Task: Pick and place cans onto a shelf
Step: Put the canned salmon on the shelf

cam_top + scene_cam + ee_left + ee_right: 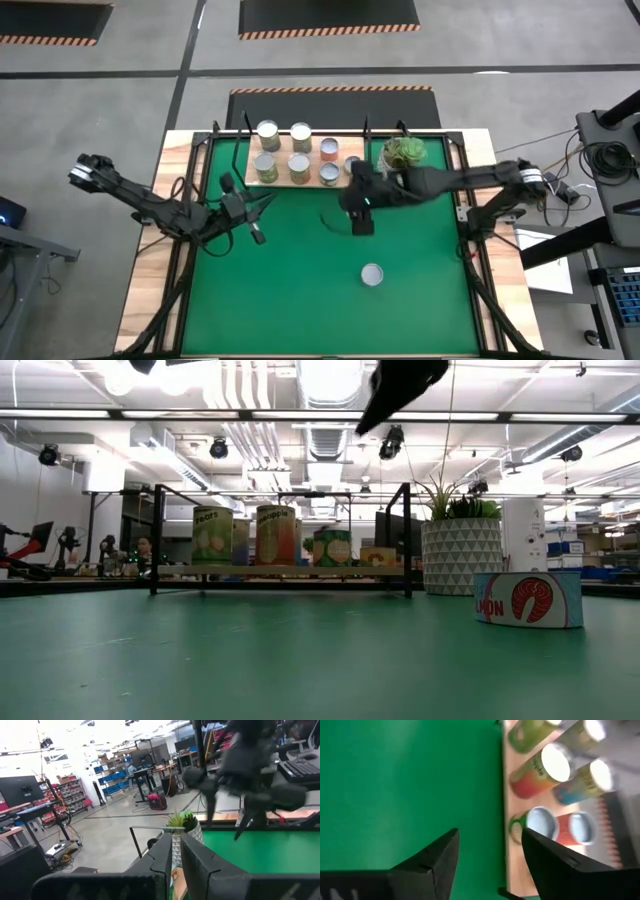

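The shelf [283,150] stands at the far edge of the green mat, with several cans [299,165] upright on its board. They also show in the low view [275,535] and the right wrist view [545,767]. One low can with a salmon label [372,274] stands alone on its base on the mat, also in the low view [530,598]. My right gripper [361,224] is open and empty above the mat, just near of the shelf's right end; its fingers [490,860] frame the shelf edge. My left gripper [255,232] is shut and empty, left of the mat's middle [176,857].
A white patterned pot with a green plant [404,153] stands right of the shelf, close to my right arm; it also shows in the low view [460,555]. The green mat [300,300] lies open toward the near edge. Black frame rails run along both table sides.
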You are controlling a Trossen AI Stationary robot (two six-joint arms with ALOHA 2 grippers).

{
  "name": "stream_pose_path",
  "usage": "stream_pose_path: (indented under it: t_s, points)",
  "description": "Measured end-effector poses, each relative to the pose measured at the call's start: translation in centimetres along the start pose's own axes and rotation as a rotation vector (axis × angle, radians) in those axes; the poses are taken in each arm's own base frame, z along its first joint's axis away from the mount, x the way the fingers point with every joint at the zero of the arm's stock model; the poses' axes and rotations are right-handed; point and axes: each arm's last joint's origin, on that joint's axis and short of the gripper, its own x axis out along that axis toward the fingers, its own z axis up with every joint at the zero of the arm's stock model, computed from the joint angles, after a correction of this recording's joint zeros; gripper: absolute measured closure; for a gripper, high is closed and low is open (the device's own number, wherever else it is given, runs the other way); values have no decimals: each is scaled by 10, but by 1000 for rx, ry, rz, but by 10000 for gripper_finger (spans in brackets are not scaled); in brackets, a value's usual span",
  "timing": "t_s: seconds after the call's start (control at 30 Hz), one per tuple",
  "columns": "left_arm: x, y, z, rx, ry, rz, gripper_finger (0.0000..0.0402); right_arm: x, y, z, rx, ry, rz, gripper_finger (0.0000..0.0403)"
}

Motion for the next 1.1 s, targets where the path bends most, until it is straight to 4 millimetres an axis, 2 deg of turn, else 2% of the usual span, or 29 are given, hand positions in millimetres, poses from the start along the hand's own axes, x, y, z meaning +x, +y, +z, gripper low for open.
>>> stream_pose_path:
  t_s: [0.13,0.3,0.53,0.63,0.77,0.93,1.1]
  points:
    - [3,-5,-4,22,15,-5,382,-18,36,-6,-56,-64,-114,218]
    - [6,-11,-8,30,21,-6,382,-33,68,-27,-3,-201,-57,245]
    - [9,-13,-1,17,13,0,382,-21,90,-70,178,-93,178,274]
    - [9,-13,1,13,10,1,382,-11,100,-87,246,-10,253,264]
    - [9,-13,1,14,11,1,382,3,112,-107,293,103,304,230]
    - [9,-13,1,11,11,1,382,14,123,-122,292,202,285,187]
    - [9,-13,1,-2,12,1,382,19,140,-132,279,282,334,165]
